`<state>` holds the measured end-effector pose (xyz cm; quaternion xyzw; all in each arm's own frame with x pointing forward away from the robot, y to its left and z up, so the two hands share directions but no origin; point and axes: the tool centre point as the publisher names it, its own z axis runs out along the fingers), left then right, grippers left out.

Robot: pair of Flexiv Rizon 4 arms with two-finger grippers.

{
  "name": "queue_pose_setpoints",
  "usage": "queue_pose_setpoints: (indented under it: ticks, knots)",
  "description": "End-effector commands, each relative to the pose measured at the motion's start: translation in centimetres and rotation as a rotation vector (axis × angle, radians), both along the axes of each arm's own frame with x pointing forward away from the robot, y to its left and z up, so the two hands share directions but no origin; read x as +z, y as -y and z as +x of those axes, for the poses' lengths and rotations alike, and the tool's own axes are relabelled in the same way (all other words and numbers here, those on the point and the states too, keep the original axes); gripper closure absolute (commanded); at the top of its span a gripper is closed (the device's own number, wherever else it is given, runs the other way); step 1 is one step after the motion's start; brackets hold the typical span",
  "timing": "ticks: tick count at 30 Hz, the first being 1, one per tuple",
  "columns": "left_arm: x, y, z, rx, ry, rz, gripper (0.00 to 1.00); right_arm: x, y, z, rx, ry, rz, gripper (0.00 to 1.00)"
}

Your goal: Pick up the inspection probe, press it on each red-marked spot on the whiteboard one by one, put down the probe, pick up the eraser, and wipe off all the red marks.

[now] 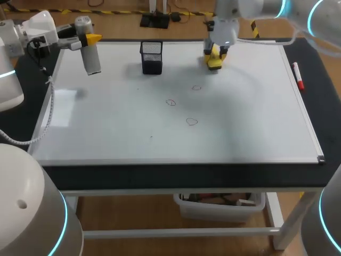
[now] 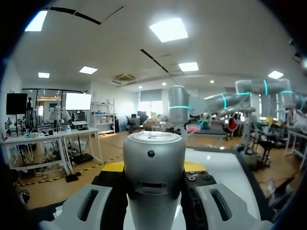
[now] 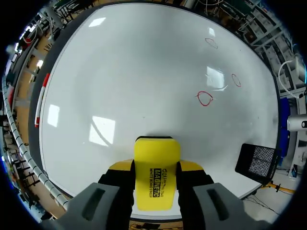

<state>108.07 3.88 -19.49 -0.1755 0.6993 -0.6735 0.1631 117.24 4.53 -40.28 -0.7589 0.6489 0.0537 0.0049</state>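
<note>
**Eraser gripped, red marks [image 1: 170, 102] yet to be wiped**
Right gripper [image 3: 156, 166] clamps the eraser [image 1: 214, 63] at the whiteboard's [image 1: 106, 128] far edge; left gripper [image 2: 153, 167] clasps the probe [image 1: 90, 53] over the far-left corner. Next, likely: sweep the eraser mid-board, pressing flat across each mark.

The inspection probe [image 2: 153, 158] is in plain view in the left gripper [image 2: 153, 166]. The eraser [image 3: 156, 163] has its rear end hidden between the fingers of the right gripper [image 3: 154, 181].
</note>
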Motion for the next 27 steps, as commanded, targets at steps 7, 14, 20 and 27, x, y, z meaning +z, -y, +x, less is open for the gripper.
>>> queue_pose_setpoints:
  ticks: [7, 14, 20, 27]
  knots:
    - [0.0, 0.0, 0.0, 0.001, 0.004, -0.002, 1.0, 3.8, 6.4, -1.1, -0.094, 0.041, 0.022, 1.0]
    - [0.0, 0.0, 0.0, 0.001, 0.004, -0.002, 1.0, 3.8, 9.4, -2.1, -0.148, 0.045, 0.016, 1.0]
    - [0.0, 0.0, 0.0, 0.001, 0.004, -0.002, 1.0, 3.6, 12.0, -3.2, -0.215, 0.046, 0.011, 1.0]
    - [0.0, 0.0, 0.0, 0.001, 0.004, -0.002, 1.0, 3.4, 14.4, -4.6, -0.283, 0.046, 0.008, 1.0]
